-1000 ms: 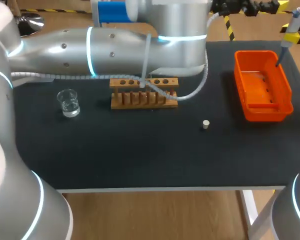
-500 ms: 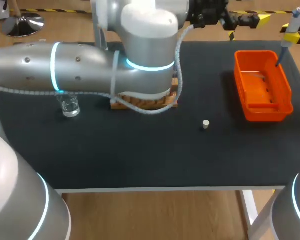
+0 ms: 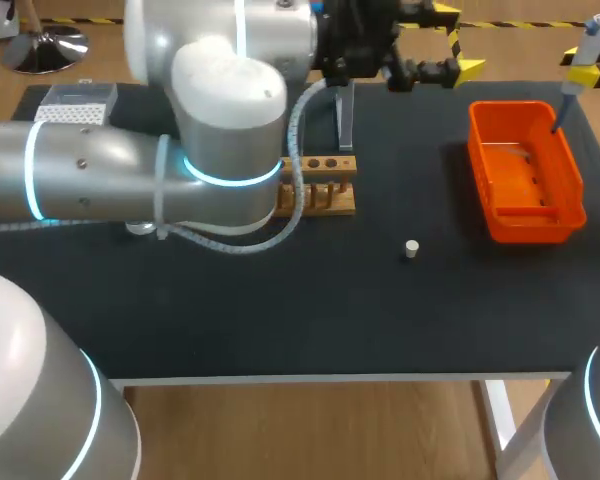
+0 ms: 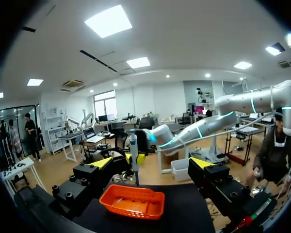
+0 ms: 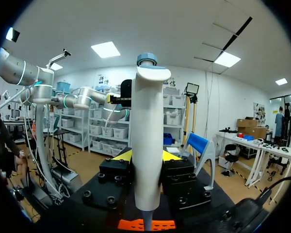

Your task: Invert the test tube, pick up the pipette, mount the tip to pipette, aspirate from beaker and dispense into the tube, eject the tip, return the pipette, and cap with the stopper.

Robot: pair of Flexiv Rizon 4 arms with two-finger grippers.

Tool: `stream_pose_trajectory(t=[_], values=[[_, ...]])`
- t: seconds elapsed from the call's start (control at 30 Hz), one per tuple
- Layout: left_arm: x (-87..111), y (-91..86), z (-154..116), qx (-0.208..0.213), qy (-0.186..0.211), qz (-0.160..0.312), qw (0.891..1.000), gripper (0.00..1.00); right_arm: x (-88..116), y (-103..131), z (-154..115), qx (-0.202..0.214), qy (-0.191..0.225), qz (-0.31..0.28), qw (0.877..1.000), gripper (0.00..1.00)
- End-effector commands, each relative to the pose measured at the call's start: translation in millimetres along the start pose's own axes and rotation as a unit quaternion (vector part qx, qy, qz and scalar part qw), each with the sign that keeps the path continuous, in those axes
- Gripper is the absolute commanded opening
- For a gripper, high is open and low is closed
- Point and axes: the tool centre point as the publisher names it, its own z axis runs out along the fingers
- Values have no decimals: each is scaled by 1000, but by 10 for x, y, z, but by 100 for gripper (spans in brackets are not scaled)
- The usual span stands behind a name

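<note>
Cream-coloured stopper [image 3: 411, 249] lying loose on the black desk [image 3: 280, 320], well apart from both sets of jaws and nearer than either; capping plainly not yet done.

Beyond it, wooden rack [image 3: 325, 198], half covered by the left arm, off to one side of the left jaws and lower than them. No test tube made out there for certain.

Farther on, left gripper [image 4: 153, 165] held above the desk beyond the rack. Jaws spread wide with nothing between them, pointing across towards the orange tray [image 3: 528, 222] and the other arm. Tray ahead of the left jaws and directly beneath the right ones.

Farthest, right gripper [image 5: 146, 154] over the tray's far end. Jaws closed from two sides on the white pipette [image 5: 146, 121], holding its body upright. Blue-grey plunger cap above the jaws, slender lower end below them, pointing down into the tray. Tip on that end or not: cannot tell.

Looks like the tip-ejection step, judging by the pipette poised over the tray and the stopper untouched. Next move probably calls for pressing the ejector to drop the tip inside the tray walls, not over the rim. Then calls for carrying the pipette back to its place, upright in the grip. After that, needs open jaws brought down around the small stopper.
</note>
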Motion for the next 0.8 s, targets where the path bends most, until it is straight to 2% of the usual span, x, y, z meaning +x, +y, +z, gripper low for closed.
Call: stream_pose_trajectory(t=[0.03,0.47,0.8], values=[[65,136,-455,15,-6,-1,1000,100,-9,3,-16,1,2,0,1000,0],[174,436,-853,24,-17,-13,999,100,-9,3,-16,1,2,0,1000,0],[126,537,-1049,24,-8,-12,1000,100,-9,3,-16,1,2,0,1000,0]])
